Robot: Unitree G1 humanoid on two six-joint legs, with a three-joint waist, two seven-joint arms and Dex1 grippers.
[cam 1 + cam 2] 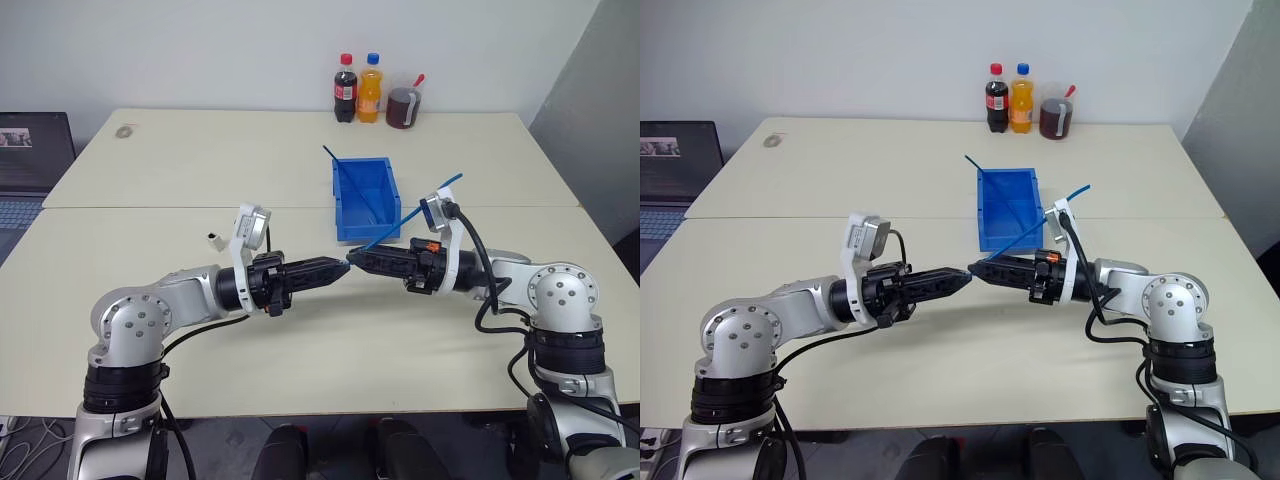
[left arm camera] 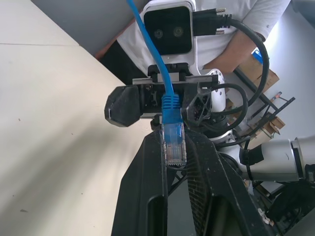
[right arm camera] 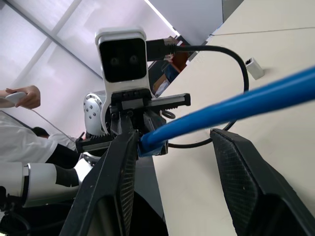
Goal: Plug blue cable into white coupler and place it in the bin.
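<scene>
Both grippers meet tip to tip in mid-air, above the table and just in front of the bin [image 1: 362,196]. My left gripper [image 1: 338,265] is shut on the clear plug [image 2: 175,145] of the blue cable [image 2: 169,101]. From there the cable runs between the spread fingers of my right gripper [image 3: 172,140], which is open, and on up past that wrist to its free end [image 1: 453,180]. The white coupler [image 1: 214,239] lies on the table behind my left wrist, apart from both grippers. A thinner, darker blue cable [image 1: 352,184] lies slanted in the bin.
Two drink bottles [image 1: 345,88] and a jug of dark liquid [image 1: 404,106] stand at the table's far edge. A laptop [image 1: 25,165] sits at the far left. A person in a white shirt [image 2: 256,19] is behind me.
</scene>
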